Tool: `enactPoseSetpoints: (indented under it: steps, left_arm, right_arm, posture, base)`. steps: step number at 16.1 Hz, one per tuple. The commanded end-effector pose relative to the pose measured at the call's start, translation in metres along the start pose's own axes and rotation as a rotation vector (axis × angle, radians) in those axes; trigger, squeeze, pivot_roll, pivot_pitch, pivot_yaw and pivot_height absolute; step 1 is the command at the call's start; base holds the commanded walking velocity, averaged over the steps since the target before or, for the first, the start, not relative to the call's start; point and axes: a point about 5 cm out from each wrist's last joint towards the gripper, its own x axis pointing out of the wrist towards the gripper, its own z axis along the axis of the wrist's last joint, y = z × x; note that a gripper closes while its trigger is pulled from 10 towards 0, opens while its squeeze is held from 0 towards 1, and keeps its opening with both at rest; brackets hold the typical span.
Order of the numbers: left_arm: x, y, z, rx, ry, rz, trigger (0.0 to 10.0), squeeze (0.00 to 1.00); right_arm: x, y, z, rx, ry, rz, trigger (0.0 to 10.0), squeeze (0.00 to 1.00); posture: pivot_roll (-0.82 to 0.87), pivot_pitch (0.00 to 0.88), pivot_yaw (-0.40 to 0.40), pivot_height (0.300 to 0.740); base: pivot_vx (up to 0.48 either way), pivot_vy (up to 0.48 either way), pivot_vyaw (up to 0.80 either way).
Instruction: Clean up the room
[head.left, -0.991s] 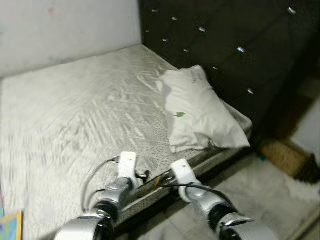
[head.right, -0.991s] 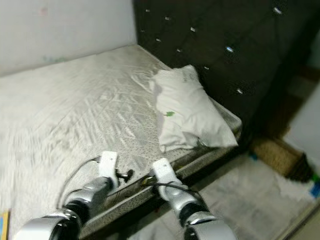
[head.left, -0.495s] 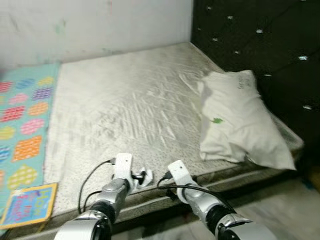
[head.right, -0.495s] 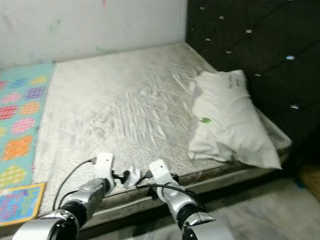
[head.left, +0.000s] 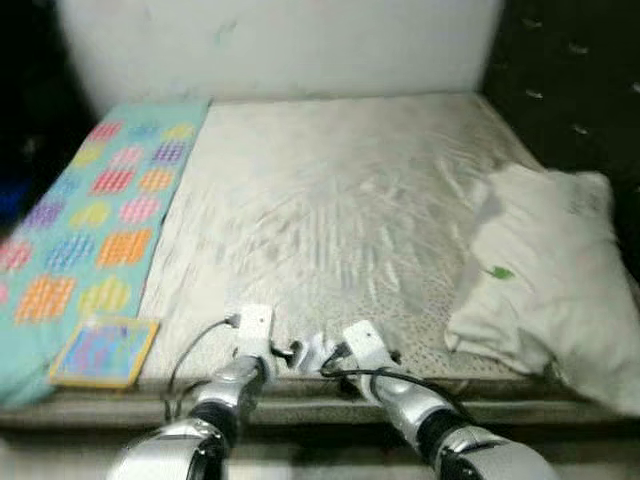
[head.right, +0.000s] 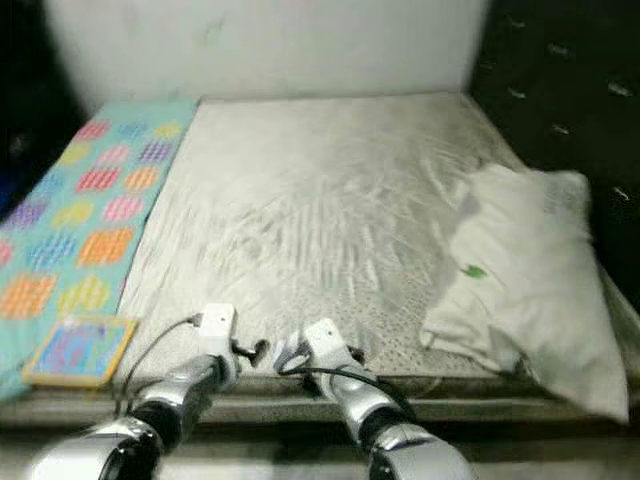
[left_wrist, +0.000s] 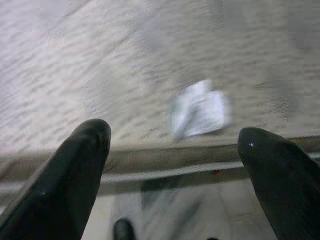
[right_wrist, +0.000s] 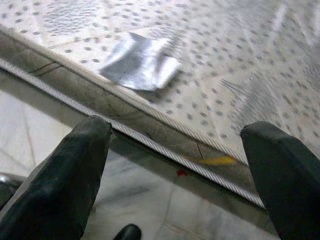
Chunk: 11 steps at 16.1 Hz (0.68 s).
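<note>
The mattress (head.left: 330, 220) is showing a pale quilted cloth with a faint sheen, dotted near its piped edge. The silvery wrapper (right_wrist: 138, 61) is gleaming like crinkled foil. At three o'clock the pillow (head.left: 550, 280) is looking matt and rumpled; at nine o'clock the play mat (head.left: 90, 210) is looking smooth.

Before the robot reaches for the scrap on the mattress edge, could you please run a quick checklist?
1. Crumpled wrapper in sight on the mattress near its front edge: ok.
2. Left hand open: ok.
3. Right hand open: ok.
4. Both hands empty: ok.
5. Wrapper sits apart from the pillow and the book: ok.
6. Image sharp enough to aim: not ok, views are blurred.
</note>
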Motion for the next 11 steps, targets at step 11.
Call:
enactPoseSetpoints:
  steps: [11]
  left_arm:
    - [-0.002,0.016,0.057,-0.046,-0.236,-0.013,10.0,0.0]
  right_arm:
    - [-0.008,-0.049,0.052,0.293,-0.263,-0.065,10.0,0.0]
  posture:
    - [-0.08,0.01,0.024,0.74]
  base:
    - [0.0,0.0,0.0]
